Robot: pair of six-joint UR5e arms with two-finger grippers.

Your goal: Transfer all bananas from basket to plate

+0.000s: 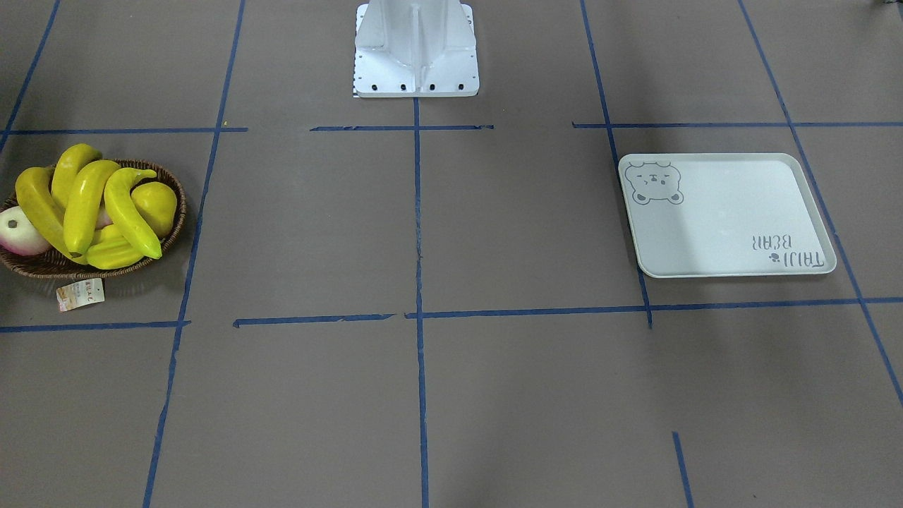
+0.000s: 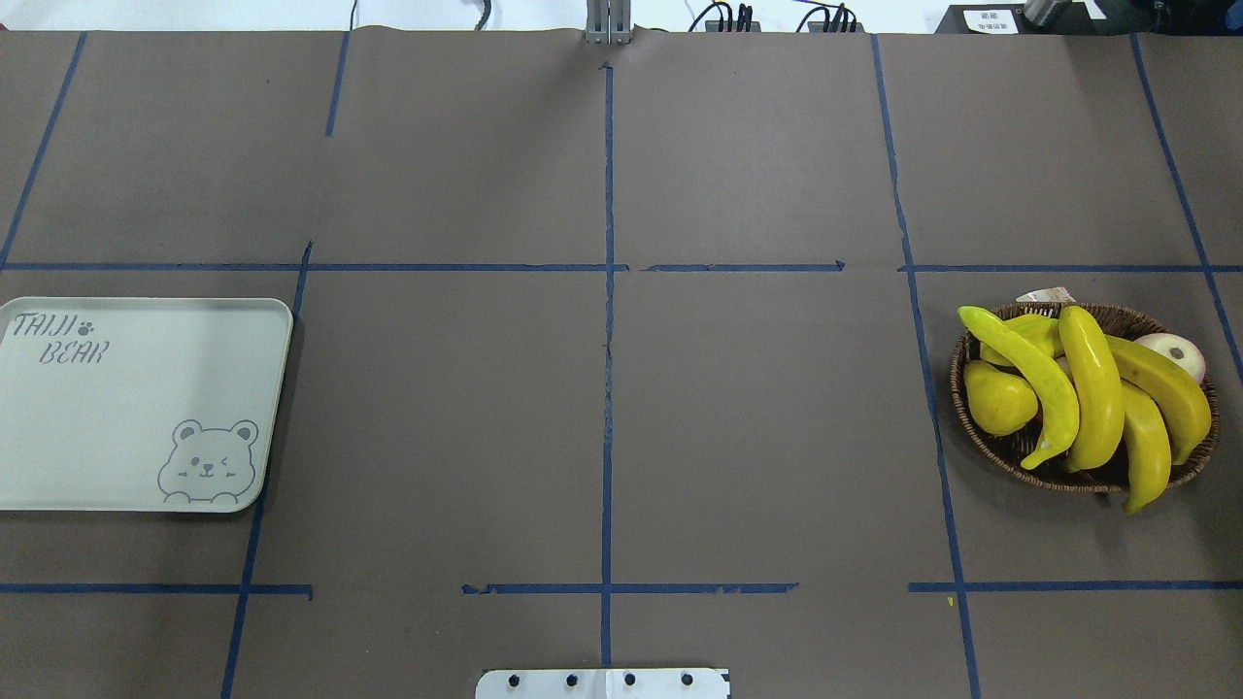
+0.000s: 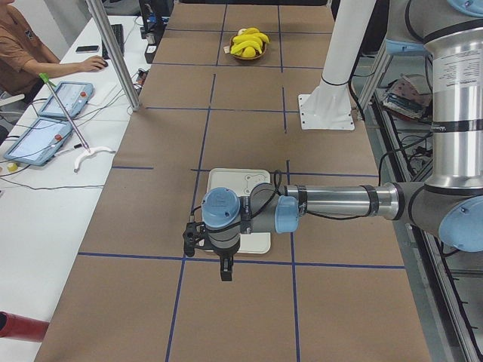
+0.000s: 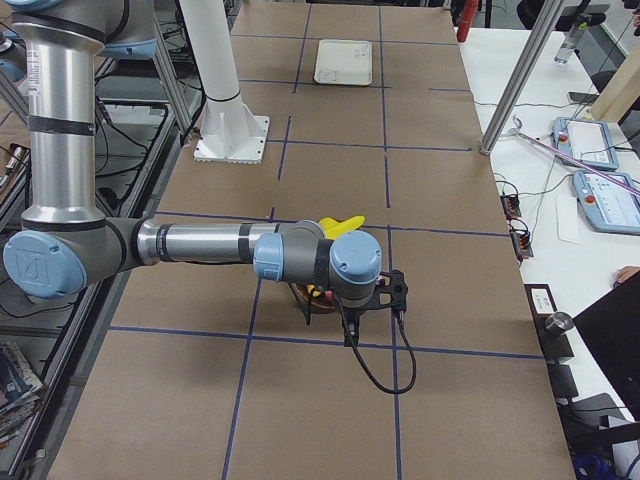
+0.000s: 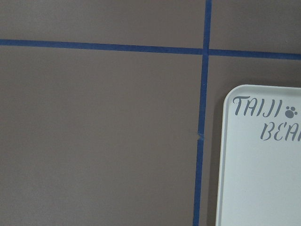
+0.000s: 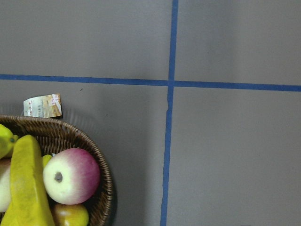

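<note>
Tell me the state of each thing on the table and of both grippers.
bananas: all four piled in the basket.
basket: full, tag lying beside it.
plate: bare.
left gripper: hangs near the plate; open or shut, cannot tell.
right gripper: hangs over the basket; cannot tell.

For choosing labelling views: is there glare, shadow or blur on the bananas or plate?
Overhead exterior: bananas sharp, with small glossy highlights; plate unevenly shaded, no glare. Left wrist-mounted: plate lettering crisp. Exterior left: bananas small and far, detail lost.

Silver arms [image 3: 332,202], blue joint caps [image 3: 220,208], white base [image 1: 416,49]
</note>
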